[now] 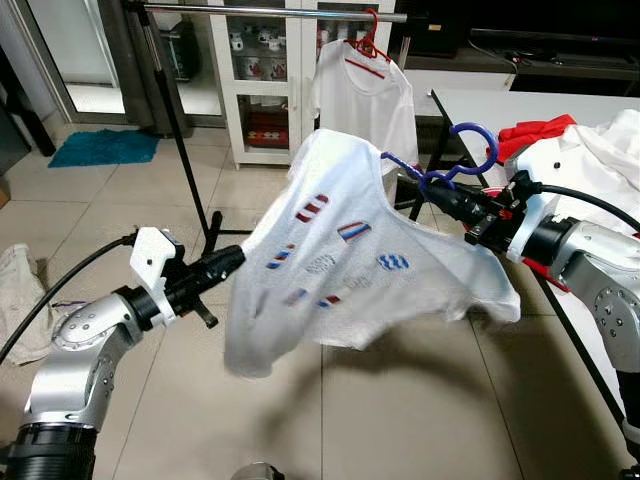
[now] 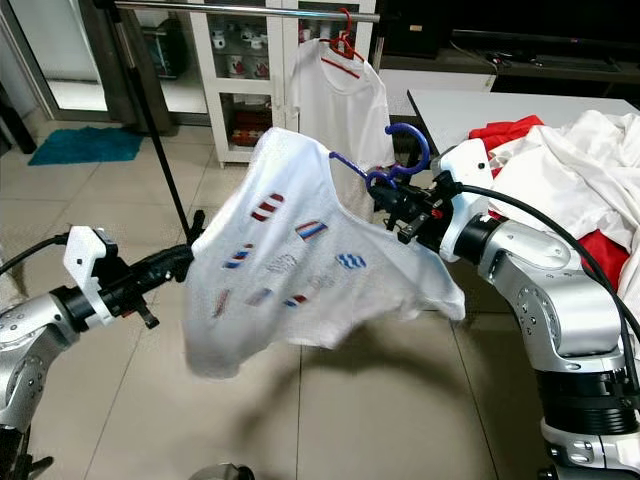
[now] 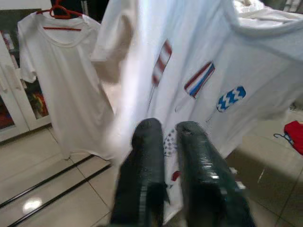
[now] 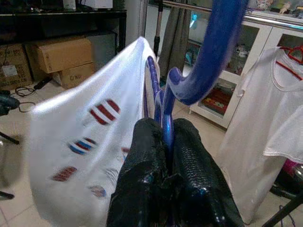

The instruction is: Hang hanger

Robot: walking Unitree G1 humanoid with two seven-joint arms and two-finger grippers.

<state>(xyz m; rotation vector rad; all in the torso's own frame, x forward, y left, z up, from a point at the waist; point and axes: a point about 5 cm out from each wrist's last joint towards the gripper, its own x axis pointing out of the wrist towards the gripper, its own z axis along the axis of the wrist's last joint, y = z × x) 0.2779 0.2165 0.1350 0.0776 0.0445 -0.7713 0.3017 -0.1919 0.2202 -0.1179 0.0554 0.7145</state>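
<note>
**Shirt on blue hanger held up, short of the rail**

While the right gripper (image 1: 447, 200) clamped its fingers (image 4: 189, 161) on the neck of the blue hanger (image 1: 470, 160), the white printed shirt (image 1: 340, 250) hung draped over that hanger in mid-air, near the robot and well apart from the clothes rail (image 1: 270, 12) at the far side. The left gripper (image 1: 232, 262) met the shirt's left edge, its fingers (image 3: 147, 170) close together; whether they pinched cloth could not be told. A plain white shirt (image 1: 365, 100) on a red hanger (image 1: 368, 45) already hung from the rail. To the right, the tabletop (image 1: 470, 105) carried a heap of white and red clothes (image 1: 590, 150).

By my reading, the step in hand was the carry: the dressed hanger was lifted but not yet hooked. The next move likely called for raising it and reaching far, above rail height, then lowering the hook over a free stretch left of the hung shirt, and letting go of the cloth first if it was held.

The hook pointed up and curled to the right. The hanger's long axis ran from far left to near right, tilted, with the shirt's shoulder peaking at its left end.
</note>
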